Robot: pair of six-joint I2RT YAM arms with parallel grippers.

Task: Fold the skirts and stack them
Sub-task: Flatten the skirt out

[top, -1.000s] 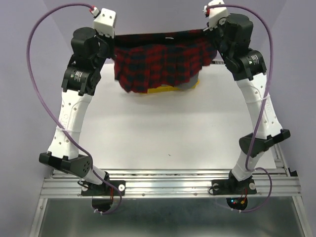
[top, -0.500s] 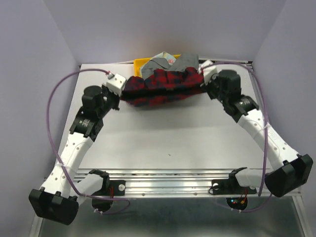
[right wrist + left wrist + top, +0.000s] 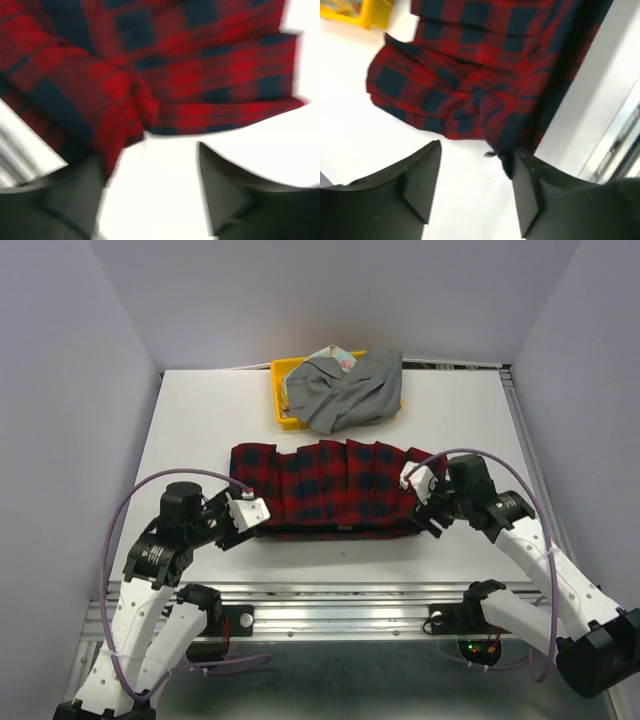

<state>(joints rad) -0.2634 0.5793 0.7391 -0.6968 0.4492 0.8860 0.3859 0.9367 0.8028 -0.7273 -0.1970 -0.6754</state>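
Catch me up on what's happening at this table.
A red-and-black plaid cloth skirt lies bunched on the white table, its near edge still up in the air. The left gripper and the right gripper sit at its near corners, jaws open, holding nothing. A plain grey skirt and a pastel floral skirt lie heaped on the yellow plastic tray at the far side, unfolded.

One plaid skirt (image 3: 325, 488), one grey skirt (image 3: 355, 392) and one floral skirt (image 3: 339, 357) were counted, three in total. One yellow tray (image 3: 279, 390) was counted.
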